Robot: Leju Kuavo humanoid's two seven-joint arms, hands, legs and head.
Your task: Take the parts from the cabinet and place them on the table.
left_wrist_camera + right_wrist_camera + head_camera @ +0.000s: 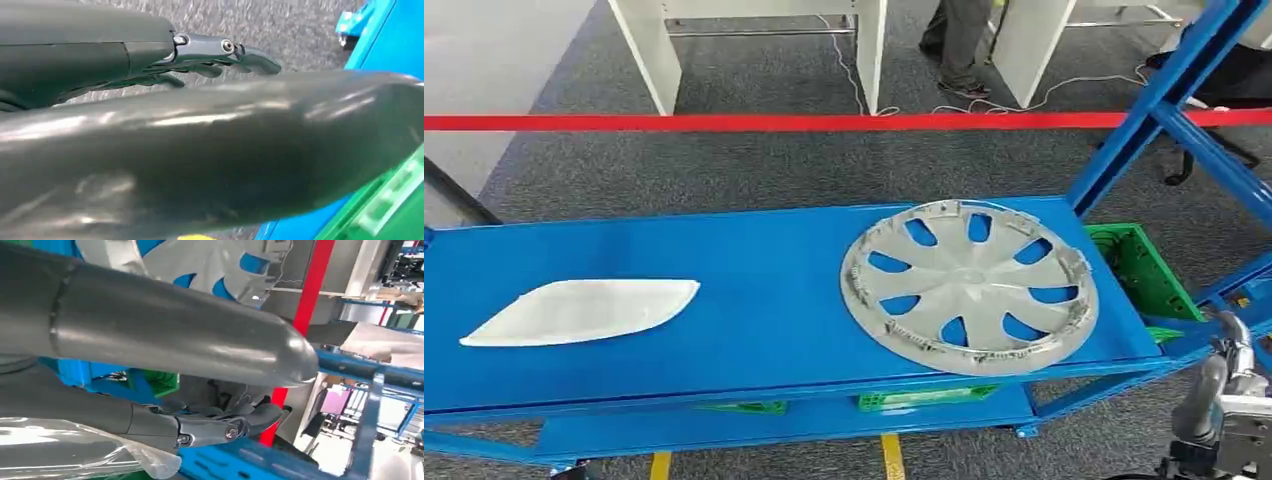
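A silver hubcap [969, 287] lies flat on the right part of the blue cabinet shelf [764, 320]. A white elongated part [584, 310] lies on the shelf's left part. My right arm [1219, 405] hangs low at the shelf's right end, beside and below the hubcap. In the right wrist view my right hand [215, 425] has its fingers stretched out apart from the thumb, holding nothing, and the hubcap [200, 260] is past the thumb. My left hand [210, 50] hangs over the carpet with its fingers extended and holds nothing.
A red barrier tape [824, 122] crosses behind the cabinet. White table legs [649, 55] and a person's legs [959, 45] stand beyond it. Green crates [1139, 265] sit at the shelf's right end and under it. Clear plastic film [75, 450] lies beside my right hand.
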